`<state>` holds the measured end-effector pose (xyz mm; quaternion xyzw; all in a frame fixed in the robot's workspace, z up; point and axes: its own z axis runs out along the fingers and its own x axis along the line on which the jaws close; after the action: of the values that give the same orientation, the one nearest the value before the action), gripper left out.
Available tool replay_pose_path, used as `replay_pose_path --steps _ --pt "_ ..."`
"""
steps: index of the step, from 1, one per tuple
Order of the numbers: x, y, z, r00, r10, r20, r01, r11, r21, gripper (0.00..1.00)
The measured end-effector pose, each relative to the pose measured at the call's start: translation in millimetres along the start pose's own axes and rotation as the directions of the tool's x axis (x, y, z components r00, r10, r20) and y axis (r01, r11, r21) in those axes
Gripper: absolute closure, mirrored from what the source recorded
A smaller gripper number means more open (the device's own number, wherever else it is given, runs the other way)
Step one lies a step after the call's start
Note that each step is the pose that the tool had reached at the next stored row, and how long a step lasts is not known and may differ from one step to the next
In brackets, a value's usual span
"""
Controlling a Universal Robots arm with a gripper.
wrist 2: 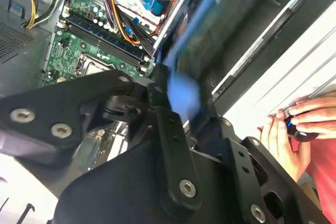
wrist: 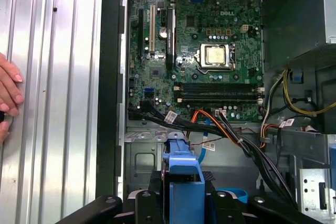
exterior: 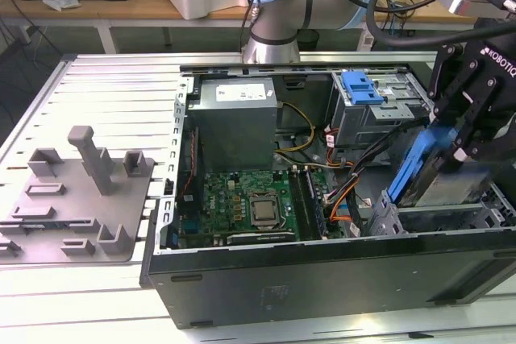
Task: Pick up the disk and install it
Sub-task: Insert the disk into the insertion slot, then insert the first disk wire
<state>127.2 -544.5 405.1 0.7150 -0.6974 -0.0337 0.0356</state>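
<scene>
Gripper [exterior: 451, 147] hangs at exterior view's right, over right end of open computer case [exterior: 322, 279]. Claw narrow, jaws part open at disk [exterior: 418, 168]. Disk tilted steeply, blue bracket edge showing, low end just above grey bay [exterior: 451, 215] inside case, contact unclear. Motherboard [exterior: 250, 203] lies on case floor, power supply box [exterior: 234, 114] beyond it. Drive cage with blue latch [exterior: 363, 86] on far side. Person's hand [wrist: 8, 95] rests on ribbed table [wrist: 52, 103] beside case.
</scene>
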Motion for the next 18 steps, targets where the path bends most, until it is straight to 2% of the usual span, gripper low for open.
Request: replay_pose_path --steps 2,18 --pt "0.0 0.0 0.1 1.0000 0.000 0.0002 0.000 1.0000 0.0000 0.50" --pt "0.0 0.0 0.5 1.0000 0.000 0.0001 0.000 1.0000 0.0000 0.50"
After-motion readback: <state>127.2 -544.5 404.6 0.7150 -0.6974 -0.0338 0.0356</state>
